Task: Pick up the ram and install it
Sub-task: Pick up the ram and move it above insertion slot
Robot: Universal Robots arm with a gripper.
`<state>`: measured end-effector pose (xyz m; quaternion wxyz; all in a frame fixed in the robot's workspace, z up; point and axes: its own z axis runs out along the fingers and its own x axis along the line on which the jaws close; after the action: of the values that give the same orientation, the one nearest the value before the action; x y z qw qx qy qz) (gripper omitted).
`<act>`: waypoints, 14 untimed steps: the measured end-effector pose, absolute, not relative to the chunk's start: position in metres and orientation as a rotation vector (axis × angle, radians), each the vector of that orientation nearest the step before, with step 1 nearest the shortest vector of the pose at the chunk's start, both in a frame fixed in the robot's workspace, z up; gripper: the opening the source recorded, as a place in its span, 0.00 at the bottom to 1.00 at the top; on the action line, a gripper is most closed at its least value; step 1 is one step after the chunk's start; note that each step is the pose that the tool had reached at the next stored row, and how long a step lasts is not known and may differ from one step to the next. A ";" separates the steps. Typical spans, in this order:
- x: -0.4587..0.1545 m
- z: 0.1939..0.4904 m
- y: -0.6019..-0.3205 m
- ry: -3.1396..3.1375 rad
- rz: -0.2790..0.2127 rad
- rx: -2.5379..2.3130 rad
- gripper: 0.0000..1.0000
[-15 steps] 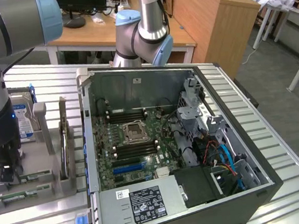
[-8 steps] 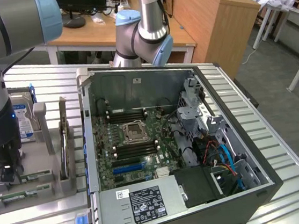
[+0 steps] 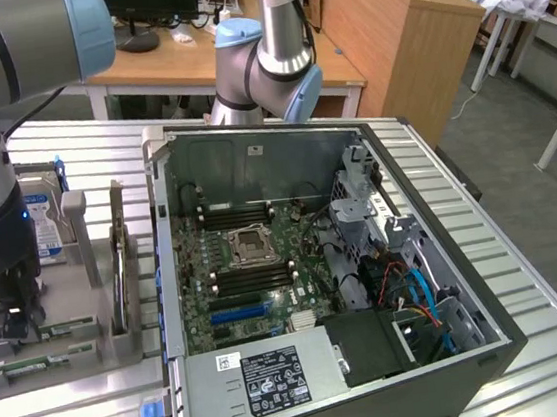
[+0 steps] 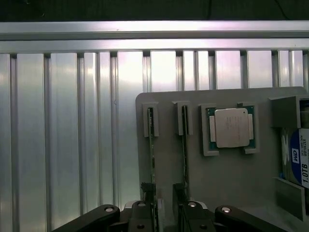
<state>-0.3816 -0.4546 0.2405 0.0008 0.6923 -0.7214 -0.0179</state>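
Two long thin green ram sticks (image 4: 151, 154) (image 4: 184, 150) stand on edge side by side in slots of a grey holder plate (image 4: 193, 179). My gripper (image 4: 163, 195) hangs low over their near ends. One finger (image 4: 147, 191) is at the first stick and the other at the second, with a gap between the fingers and nothing held. In the exterior view my gripper (image 3: 5, 325) is down at the holder (image 3: 72, 343), at the exterior view's left. The open computer case (image 3: 325, 264) lies beside it, and the motherboard's memory slots (image 3: 234, 217) are in sight.
A square silver processor chip (image 4: 231, 128) sits in the holder beside the sticks. A hard drive with a blue label (image 4: 300, 162) (image 3: 44, 230) stands past it. Everything rests on a ribbed aluminium table (image 4: 63, 145). A second robot arm (image 3: 267, 59) stands behind the case.
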 end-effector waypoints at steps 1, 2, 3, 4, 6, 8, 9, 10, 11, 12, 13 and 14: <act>-0.382 0.240 -0.455 -2.265 -0.056 2.174 0.30; -0.381 0.240 -0.455 -2.265 -0.056 2.174 0.30; -0.381 0.241 -0.455 -2.265 -0.056 2.174 0.30; -0.380 0.241 -0.455 -2.265 -0.056 2.174 0.30; -0.378 0.241 -0.455 -2.265 -0.056 2.174 0.30; -0.377 0.240 -0.455 -2.265 -0.056 2.174 0.30; -0.376 0.240 -0.455 -2.265 -0.056 2.174 0.30; -0.375 0.241 -0.455 -2.265 -0.056 2.174 0.30; -0.374 0.241 -0.455 -2.265 -0.056 2.174 0.30; -0.373 0.241 -0.455 -2.265 -0.056 2.174 0.30; -0.373 0.241 -0.455 -2.265 -0.056 2.174 0.30; -0.372 0.241 -0.455 -2.265 -0.056 2.174 0.30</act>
<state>-0.3722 -0.4546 0.2405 0.0008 0.6925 -0.7212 -0.0179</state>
